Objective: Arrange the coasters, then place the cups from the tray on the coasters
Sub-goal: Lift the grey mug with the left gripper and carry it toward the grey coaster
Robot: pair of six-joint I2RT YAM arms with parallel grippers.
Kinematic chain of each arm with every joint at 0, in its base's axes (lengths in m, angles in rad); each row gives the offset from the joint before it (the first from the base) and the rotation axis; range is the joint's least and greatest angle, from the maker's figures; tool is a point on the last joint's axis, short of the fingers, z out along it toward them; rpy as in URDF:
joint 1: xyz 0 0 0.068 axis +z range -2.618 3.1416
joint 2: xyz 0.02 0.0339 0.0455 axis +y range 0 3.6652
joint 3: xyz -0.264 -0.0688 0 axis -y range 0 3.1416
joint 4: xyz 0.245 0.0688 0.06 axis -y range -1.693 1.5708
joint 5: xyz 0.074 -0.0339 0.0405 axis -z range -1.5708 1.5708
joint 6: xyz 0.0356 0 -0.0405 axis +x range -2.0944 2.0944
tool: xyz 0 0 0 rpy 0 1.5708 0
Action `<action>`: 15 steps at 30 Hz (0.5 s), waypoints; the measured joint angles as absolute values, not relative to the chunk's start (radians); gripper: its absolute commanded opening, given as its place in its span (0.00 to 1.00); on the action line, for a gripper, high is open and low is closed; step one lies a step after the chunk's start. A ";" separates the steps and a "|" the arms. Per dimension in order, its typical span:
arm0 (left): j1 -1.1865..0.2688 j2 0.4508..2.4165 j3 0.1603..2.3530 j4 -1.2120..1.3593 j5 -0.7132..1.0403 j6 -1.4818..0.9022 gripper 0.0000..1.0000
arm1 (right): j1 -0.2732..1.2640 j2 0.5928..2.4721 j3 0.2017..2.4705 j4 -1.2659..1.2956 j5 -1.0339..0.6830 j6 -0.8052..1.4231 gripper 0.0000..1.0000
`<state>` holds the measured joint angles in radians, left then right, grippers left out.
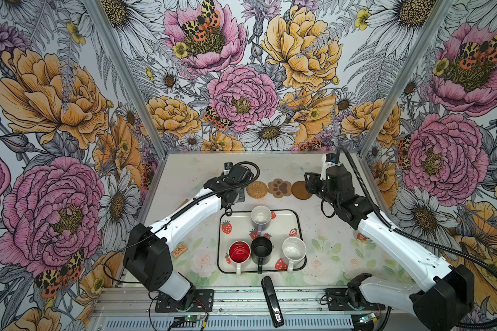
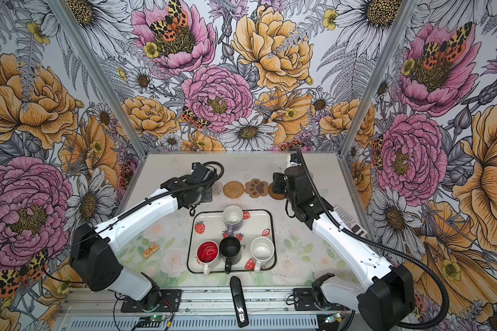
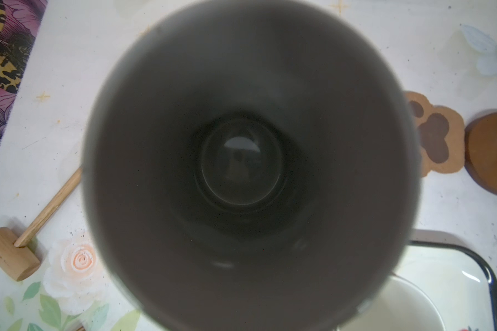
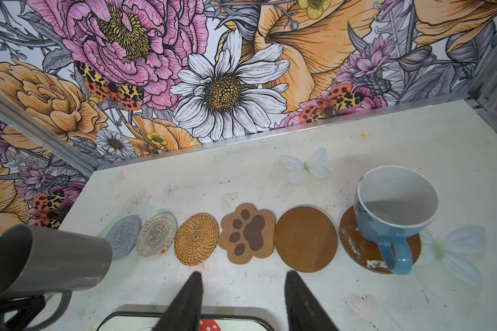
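My left gripper (image 4: 13,311) is shut on the grey mug (image 4: 46,258), which hangs tilted well above the table beside the grey-blue coaster (image 4: 124,236). The left wrist view looks straight down into that mug (image 3: 241,160), and my fingers are hidden there. The coasters lie in a row: grey-blue, beaded (image 4: 157,236), rattan (image 4: 196,238), paw (image 4: 247,232), brown disc (image 4: 306,239). A second disc (image 4: 353,238) carries the light blue mug (image 4: 396,206). My right gripper (image 4: 243,273) is open and empty between the row and the tray (image 1: 299,226). The tray holds the lavender (image 1: 261,216), red-inside (image 1: 239,251), black (image 1: 261,248) and white (image 1: 294,250) mugs.
A wooden mallet (image 3: 12,252) lies on the table left of the grey mug. A black stapler-like bar (image 1: 271,301) sits at the front edge, a small orange tag (image 1: 180,248) left of the tray, and a white keypad (image 2: 346,217) under the right arm. Flowered walls close three sides.
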<state>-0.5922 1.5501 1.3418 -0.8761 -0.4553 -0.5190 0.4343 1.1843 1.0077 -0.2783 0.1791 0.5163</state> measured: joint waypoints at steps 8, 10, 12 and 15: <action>-0.472 1.612 1.407 -0.863 -0.425 -0.451 0.00 | 0.399 1.196 1.002 -0.255 0.146 0.516 0.48; -0.450 1.628 1.419 -0.858 -0.414 -0.437 0.00 | 0.393 1.207 1.002 -0.251 0.139 0.516 0.48; -0.428 1.639 1.422 -0.851 -0.400 -0.426 0.00 | 0.390 1.219 1.002 -0.250 0.133 0.516 0.48; -0.396 1.646 1.422 -0.849 -0.375 -0.410 0.00 | 0.385 1.237 1.003 -0.249 0.128 0.516 0.48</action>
<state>-0.3958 1.6459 1.4223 -0.8486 -0.3752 -0.4095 0.3847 1.2369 1.0027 -0.2493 0.1284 0.5163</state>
